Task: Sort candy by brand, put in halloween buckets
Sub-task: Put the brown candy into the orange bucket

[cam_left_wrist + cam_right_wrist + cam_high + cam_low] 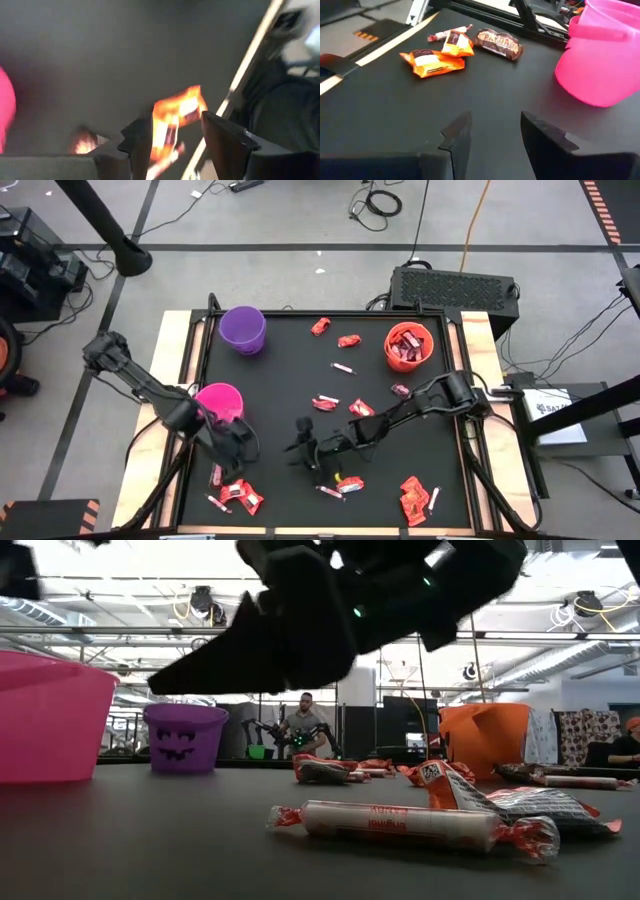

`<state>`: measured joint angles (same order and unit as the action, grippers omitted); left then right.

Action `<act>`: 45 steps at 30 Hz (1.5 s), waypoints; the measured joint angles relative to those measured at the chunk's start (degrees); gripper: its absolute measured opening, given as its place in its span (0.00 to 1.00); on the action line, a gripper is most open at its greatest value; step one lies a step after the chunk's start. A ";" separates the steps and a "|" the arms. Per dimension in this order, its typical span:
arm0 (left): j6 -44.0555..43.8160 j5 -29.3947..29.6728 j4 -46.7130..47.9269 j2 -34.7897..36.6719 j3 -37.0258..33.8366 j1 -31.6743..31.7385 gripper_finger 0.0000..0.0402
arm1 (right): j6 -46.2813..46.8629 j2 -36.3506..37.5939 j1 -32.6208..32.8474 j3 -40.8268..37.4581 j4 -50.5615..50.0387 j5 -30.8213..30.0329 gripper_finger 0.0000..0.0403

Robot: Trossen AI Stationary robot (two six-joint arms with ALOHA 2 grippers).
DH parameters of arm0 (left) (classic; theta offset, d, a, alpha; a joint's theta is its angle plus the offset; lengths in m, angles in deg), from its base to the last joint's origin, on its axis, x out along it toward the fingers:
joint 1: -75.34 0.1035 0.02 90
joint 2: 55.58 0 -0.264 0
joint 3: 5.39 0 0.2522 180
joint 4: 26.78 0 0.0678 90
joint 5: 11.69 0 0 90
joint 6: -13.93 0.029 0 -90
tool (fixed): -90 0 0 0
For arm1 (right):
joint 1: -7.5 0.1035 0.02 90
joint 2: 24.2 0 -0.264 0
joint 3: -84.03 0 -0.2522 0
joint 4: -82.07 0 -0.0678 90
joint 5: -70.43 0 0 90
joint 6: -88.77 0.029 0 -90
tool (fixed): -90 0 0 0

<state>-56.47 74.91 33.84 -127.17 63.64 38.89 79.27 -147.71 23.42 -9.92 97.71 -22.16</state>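
Black tabletop (280, 380) fills the middle of the high view, and it is the biggest thing. Next come 3 buckets: the purple bucket (243, 329) at the far side, the pink bucket (219, 402) near the left edge, and the orange bucket (408, 346), which has red candy inside. Both arms reach toward the near side. The left gripper (172, 145) hangs over the near-left candy pile (237, 495) with its fingers apart around an orange packet (175, 117); I cannot tell if it is squeezing it or just above it. The right gripper (490, 132) is spread wide and holds nothing, low over bare table near a long wrapped stick (400, 823). I think the left arm is picking. To do it well, it should pinch only 1 packet, in the middle, then lift straight up. Small candies lie scattered all around.
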 joint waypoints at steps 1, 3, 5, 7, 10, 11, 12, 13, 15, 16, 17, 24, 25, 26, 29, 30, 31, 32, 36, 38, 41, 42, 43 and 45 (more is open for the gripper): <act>-1.46 -1.73 -0.21 -1.15 0.00 -0.51 0.44 | -0.42 -0.01 0.03 0.98 -1.49 -0.04 0.40; -3.35 -4.71 0.49 -3.64 0.02 -1.35 0.44 | -0.76 -0.01 0.04 2.55 -2.85 -0.06 0.40; -4.76 -6.45 1.26 -5.89 0.00 -2.08 0.44 | -0.85 0.01 0.07 3.10 -2.90 -0.08 0.40; -5.87 -7.87 2.28 -7.74 0.01 -2.81 0.44 | -1.31 0.01 0.07 3.33 -3.00 -0.07 0.40; -7.15 -8.73 4.26 -9.91 0.00 -3.69 0.44 | -2.61 0.01 0.09 3.33 -3.05 -0.06 0.40; -7.93 -9.04 5.38 -10.33 0.00 -3.91 0.44 | -2.71 0.01 0.11 3.33 -3.06 -0.06 0.40; -8.73 -9.55 6.58 -10.66 0.00 -4.12 0.44 | -2.73 0.01 0.10 3.33 -3.16 -0.06 0.40; -9.37 -10.06 7.31 -10.94 0.00 -4.21 0.44 | -2.73 0.01 0.09 3.33 -3.16 -0.08 0.40; -10.24 -10.12 8.40 -11.32 0.00 -4.28 0.44 | -2.71 0.01 0.09 3.33 -3.15 -0.08 0.40; -10.34 -10.12 9.14 -11.32 -0.02 -4.28 0.44 | -2.73 0.01 0.09 3.33 -3.14 -0.08 0.40; -10.36 -10.12 9.66 -11.30 -0.02 -4.25 0.44 | -2.73 0.01 0.09 3.33 -3.14 -0.08 0.40; -13.43 -10.21 14.02 -11.30 -1.35 -4.19 0.44 | -2.64 0.01 0.09 3.35 -4.92 -0.10 0.40; -14.01 -10.70 13.97 -11.30 -1.96 -4.19 0.44 | -2.37 0.01 0.09 3.35 -5.28 -0.08 0.40; -14.62 -11.47 13.67 -11.30 -2.54 -4.23 0.44 | -2.11 0.01 0.09 3.35 -5.66 -0.10 0.40; -15.94 -13.66 12.02 -11.30 -4.10 -4.32 0.44 | -1.99 0.01 0.09 3.38 -7.12 -0.10 0.40; -16.20 -14.20 11.18 -11.30 -4.75 -4.32 0.44 | -1.81 0.01 0.09 3.38 -7.59 -0.10 0.40; -16.25 -14.49 10.45 -11.30 -5.47 -4.32 0.44 | -1.49 0.01 0.09 3.38 -7.95 -0.12 0.40; -16.27 -14.60 9.91 -11.30 -6.14 -4.32 0.44 | -1.02 0.01 0.11 3.38 -8.24 -0.11 0.40; -14.39 -14.55 8.87 -11.30 -8.08 -4.05 0.44 | 0.24 0.03 0.15 3.38 -9.24 -0.12 0.40; -13.02 -14.43 8.49 -11.30 -8.83 -4.04 0.44 | 0.55 0.03 0.15 3.38 -9.41 -0.12 0.40; -11.72 -13.84 6.77 -11.26 -9.89 -4.04 0.44 | 1.24 0.03 0.17 3.38 -9.41 -0.12 0.40; -11.61 -13.49 5.85 -11.21 -10.21 -4.06 0.44 | 1.31 0.03 0.17 3.38 -9.41 -0.12 0.40; -11.57 -13.19 5.16 -11.19 -10.45 -4.08 0.44 | 1.31 0.03 0.17 3.38 -9.41 -0.12 0.40; -11.28 -12.24 4.32 -11.17 -10.56 -4.08 0.44 | 1.33 0.03 0.17 3.38 -9.41 -0.12 0.40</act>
<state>-67.75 62.67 38.16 -138.34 53.08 34.81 80.59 -147.68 23.59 -6.55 88.30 -22.29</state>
